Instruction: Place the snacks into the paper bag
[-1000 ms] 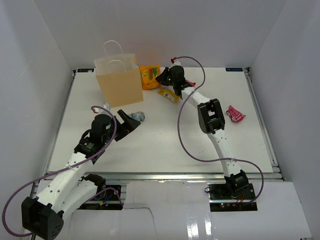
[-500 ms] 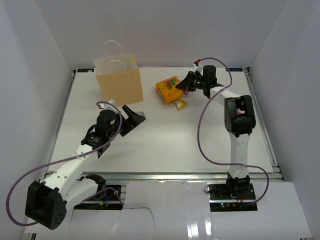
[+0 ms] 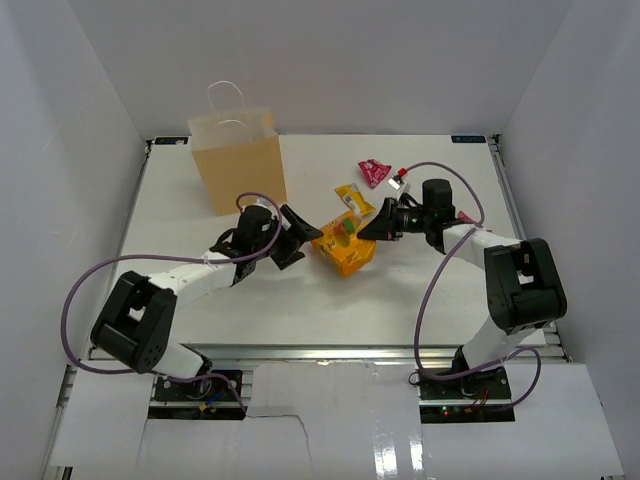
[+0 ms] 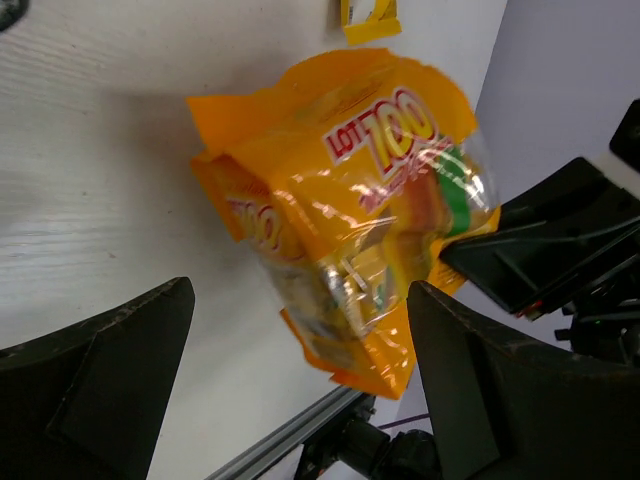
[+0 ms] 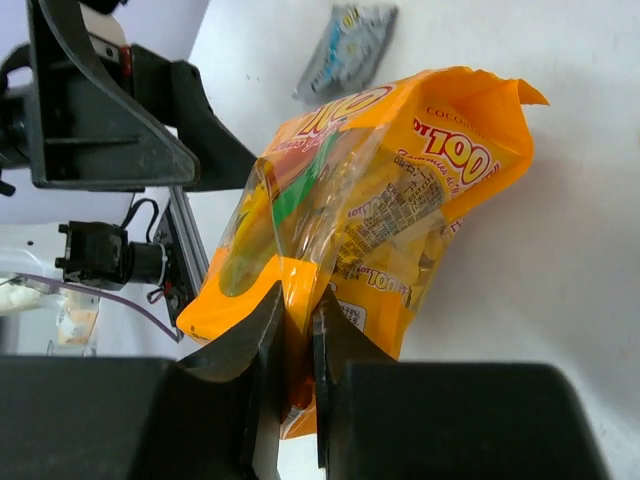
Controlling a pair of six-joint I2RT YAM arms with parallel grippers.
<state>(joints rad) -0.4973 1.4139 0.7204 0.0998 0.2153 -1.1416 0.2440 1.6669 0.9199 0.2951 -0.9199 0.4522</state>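
**Inspector:** White surface (image 3: 200, 290) enclosed by plain white walls (image 3: 60, 120). Where is the paper bag?

**Recorder:** The tan paper bag (image 3: 238, 165) stands upright at the far left of the surface, with its white cord handles (image 3: 226, 96) raised. No packet touches it.

**Inspector:** And the snacks?

**Recorder:** The orange chip bag (image 3: 345, 247) is at mid-surface, between the two arms and well apart from the paper bag. A yellow wrapper (image 3: 351, 198) lies just beyond it, and a magenta wrapper (image 3: 375, 172) lies farther back. The right wrist view shows a silver-blue wrapper (image 5: 352, 45) flat on the surface beyond the chip bag.

**Inspector:** Right gripper?

**Recorder:** The right gripper (image 3: 372, 228) has its jaws pinched tight on the chip bag's crimped edge, with the foil folded between them. The bag tilts away from that grip.

**Inspector:** Left gripper?

**Recorder:** The left gripper (image 3: 293, 238) has its jaws spread wide, gripping nothing. In its wrist view the chip bag sits in the gap between them and touches neither jaw.

**Inspector:** Does the chip bag rest on the surface?

**Recorder:** Cannot tell. Its lower corner is close to the surface, but contact is not visible.
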